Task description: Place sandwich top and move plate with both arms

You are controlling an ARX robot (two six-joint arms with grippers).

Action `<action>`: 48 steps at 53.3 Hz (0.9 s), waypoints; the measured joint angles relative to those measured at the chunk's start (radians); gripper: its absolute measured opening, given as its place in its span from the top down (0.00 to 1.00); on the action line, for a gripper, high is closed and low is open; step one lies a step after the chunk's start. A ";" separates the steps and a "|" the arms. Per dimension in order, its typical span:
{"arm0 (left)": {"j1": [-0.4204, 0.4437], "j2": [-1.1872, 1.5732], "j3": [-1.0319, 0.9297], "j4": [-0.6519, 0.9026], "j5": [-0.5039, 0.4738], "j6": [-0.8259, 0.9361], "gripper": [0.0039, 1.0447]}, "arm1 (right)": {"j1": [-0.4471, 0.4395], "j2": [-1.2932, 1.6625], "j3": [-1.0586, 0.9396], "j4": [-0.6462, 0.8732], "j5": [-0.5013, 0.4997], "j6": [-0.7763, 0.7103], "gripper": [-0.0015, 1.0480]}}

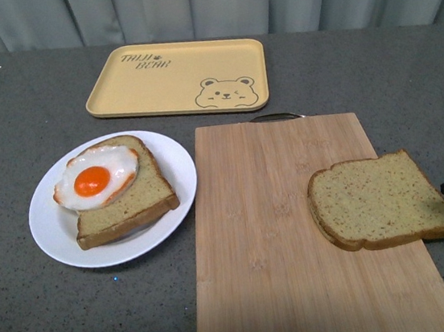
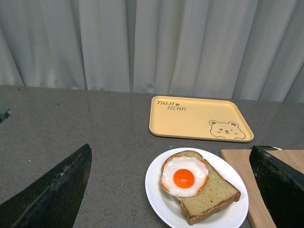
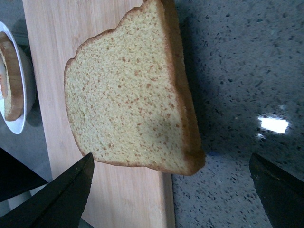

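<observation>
Reads as not started: no step done yet.

Shows left gripper spread wide and empty, hanging short of plate. Puts plate at left of grey table, carrying egg slice, fried egg uncovered. Has cutting board just beside plate, to its right. Finds sandwich top flat on board's right part, whole right end past the edge, well apart from plate. Shows right gripper likewise wide, holding nothing, hovering over sandwich top. Leaves: grab top, set on egg slice, then shift plate with both arms, maybe onto yellow tray at back.
</observation>
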 joint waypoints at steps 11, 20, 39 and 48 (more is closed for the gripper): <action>0.000 0.000 0.000 0.000 0.000 0.000 0.06 | 0.048 0.086 0.030 0.049 -0.027 0.063 0.09; 0.000 0.000 0.000 0.000 0.000 0.000 0.06 | 0.082 0.129 0.047 0.100 -0.051 0.131 0.09; 0.000 0.000 0.000 0.000 0.000 0.000 0.06 | 0.073 0.137 0.048 0.072 0.004 0.190 0.57; 0.000 0.000 0.000 0.000 0.000 0.000 0.06 | 0.053 0.119 0.048 0.050 -0.006 0.192 0.81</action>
